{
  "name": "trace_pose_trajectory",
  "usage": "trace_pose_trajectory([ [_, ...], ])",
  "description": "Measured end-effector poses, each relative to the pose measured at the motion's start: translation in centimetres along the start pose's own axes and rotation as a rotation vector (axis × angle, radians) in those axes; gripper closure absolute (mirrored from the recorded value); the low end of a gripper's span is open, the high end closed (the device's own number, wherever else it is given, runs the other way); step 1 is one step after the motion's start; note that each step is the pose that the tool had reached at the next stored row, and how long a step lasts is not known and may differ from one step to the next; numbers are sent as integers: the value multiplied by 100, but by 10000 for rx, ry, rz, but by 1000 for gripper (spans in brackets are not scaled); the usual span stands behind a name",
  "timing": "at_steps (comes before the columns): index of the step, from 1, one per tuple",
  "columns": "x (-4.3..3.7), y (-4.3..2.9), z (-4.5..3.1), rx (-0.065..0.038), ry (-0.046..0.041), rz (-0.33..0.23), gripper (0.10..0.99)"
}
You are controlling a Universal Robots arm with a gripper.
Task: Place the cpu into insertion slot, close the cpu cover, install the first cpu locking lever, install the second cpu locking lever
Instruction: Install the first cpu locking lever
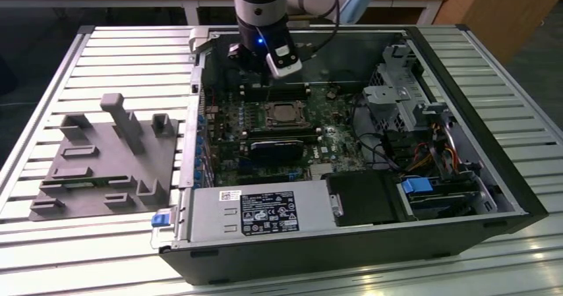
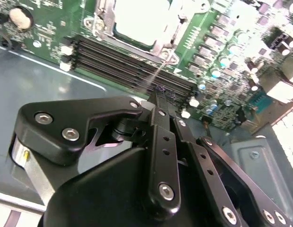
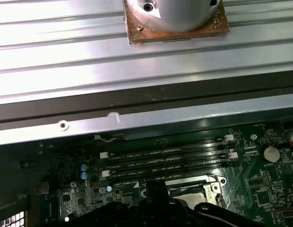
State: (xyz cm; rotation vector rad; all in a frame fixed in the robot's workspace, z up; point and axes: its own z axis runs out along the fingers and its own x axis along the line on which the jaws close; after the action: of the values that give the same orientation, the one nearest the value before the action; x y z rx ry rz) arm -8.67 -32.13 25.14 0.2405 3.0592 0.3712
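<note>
The gripper (image 2: 158, 94) is hanging low inside the open case (image 1: 492, 200), over the green board (image 2: 47, 26), with the arm (image 1: 260, 6) reaching down into it in the exterior view. In the second wrist view its 2 black fingers (image 2: 160, 142) are sitting close together, leaving only a narrow gap at the tips. A thin wire lever (image 2: 160, 72) is slanting up from the corner of the cover (image 2: 163, 45), and its free end is meeting those tips. Whether it is being pinched or only touched cannot be told. The cpu (image 2: 137, 19) is lying flat in the slot (image 1: 267, 119), its dull silver top showing through the cover's window, and the cover is lying down around it. 4 long black memory slots (image 2: 127, 61) are running between the socket and the gripper. The case is resting on a slatted metal table (image 1: 132, 59). A grey fixture (image 1: 97, 164) is standing on the table right beside the case, at the exterior view's left, and a power supply (image 1: 255, 210) is sitting at the case's near edge.
</note>
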Motion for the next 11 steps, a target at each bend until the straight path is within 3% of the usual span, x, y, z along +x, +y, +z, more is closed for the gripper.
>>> trace_pose_trajectory([
  [4, -77, 11, 6, 1, 0, 2, 980],
  [11, -86, 12, 10, -5, -31, -6, 980],
])
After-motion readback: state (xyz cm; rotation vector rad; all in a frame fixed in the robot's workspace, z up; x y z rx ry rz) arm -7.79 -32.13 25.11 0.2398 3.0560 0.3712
